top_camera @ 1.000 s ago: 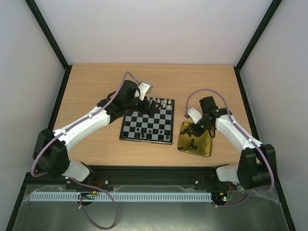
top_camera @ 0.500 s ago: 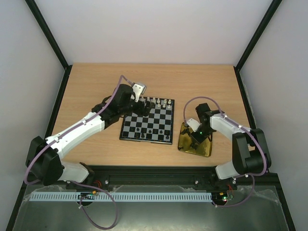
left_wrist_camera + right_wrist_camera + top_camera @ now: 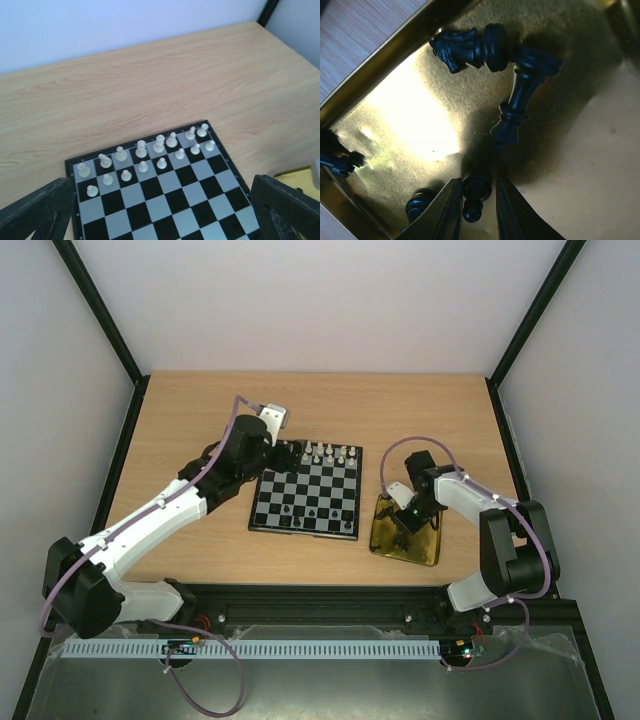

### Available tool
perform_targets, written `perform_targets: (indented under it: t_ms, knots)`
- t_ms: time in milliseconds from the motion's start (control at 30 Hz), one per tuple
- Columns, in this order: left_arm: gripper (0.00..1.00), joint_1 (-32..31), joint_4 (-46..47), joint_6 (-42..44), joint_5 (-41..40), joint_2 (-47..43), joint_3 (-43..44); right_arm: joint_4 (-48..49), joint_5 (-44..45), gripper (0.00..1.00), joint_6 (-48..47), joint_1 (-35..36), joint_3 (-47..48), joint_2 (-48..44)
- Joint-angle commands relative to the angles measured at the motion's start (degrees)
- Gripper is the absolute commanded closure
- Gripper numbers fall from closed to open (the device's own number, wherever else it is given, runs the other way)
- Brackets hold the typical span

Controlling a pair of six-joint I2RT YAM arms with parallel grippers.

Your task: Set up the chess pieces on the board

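The black pawn [image 3: 474,197] you are after lies on its side at the bottom centre of the right wrist view, on the floor of the gold tray [image 3: 410,125]. The right gripper [image 3: 478,181] straddles it, one finger close on either flank. The gap is narrow, but you cannot tell from here whether the fingers [image 3: 445,215] already pinch the pawn or only sit beside it.

Close slowly and squarely on its widest part. The piece is round and tiny, and I judge that an off-centre squeeze would squirt it out across the slick tray. Lift straight up before swinging away. Another black piece [image 3: 417,210] lies just to the lower left of your left finger, a taller piece [image 3: 520,100] lies above the pawn, and a knight [image 3: 462,47] rests at the top centre, touching that taller piece.

In the overhead view the board [image 3: 306,498] sits at the centre of the table [image 3: 200,420], left of the tray. White pieces [image 3: 150,155] fill its far two rows, and a few black ones stand on the near rows. Aim for an empty near square and set the pawn down upright.

The left gripper [image 3: 287,452] hangs by the board's upper left corner, spread wide and empty, so keep clear of it.
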Motion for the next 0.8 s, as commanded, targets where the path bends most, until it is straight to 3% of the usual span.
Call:
perform_targets:
  t_ms: [0,67,167,333,533,667,767]
  knots:
    - [0.01,0.3,-1.1,-2.5,-8.2,0.9,1.4,-2.0,-1.4,0.80,1.1,-0.1,1.8,0.9]
    - [0.01,0.5,-1.2,-3.1,-9.0,0.9,1.2,-2.1,-1.4,0.81,1.2,-0.2,1.9,0.9]
    - [0.01,1.1,-0.1,-1.0,-2.7,-0.7,0.5,-2.7,-1.5,0.88,1.3,-0.2,2.1,0.6]
    - [0.01,1.1,3.4,-1.1,-5.0,-3.7,-2.2,-4.4,-1.8,0.96,1.4,-0.2,2.9,-0.7]
    - [0.01,1.2,3.5,0.3,1.2,-5.2,-1.8,-8.8,-5.6,0.97,2.3,-0.2,8.0,-2.4]
    - [0.01,1.2,3.3,0.4,-0.1,-5.0,-1.7,-10.5,-8.9,0.96,3.0,0.1,13.8,-2.9]
    - [0.01,1.5,3.2,2.1,5.8,-5.6,-1.5,-9.9,-8.9,0.96,4.1,2.0,17.8,-1.5]
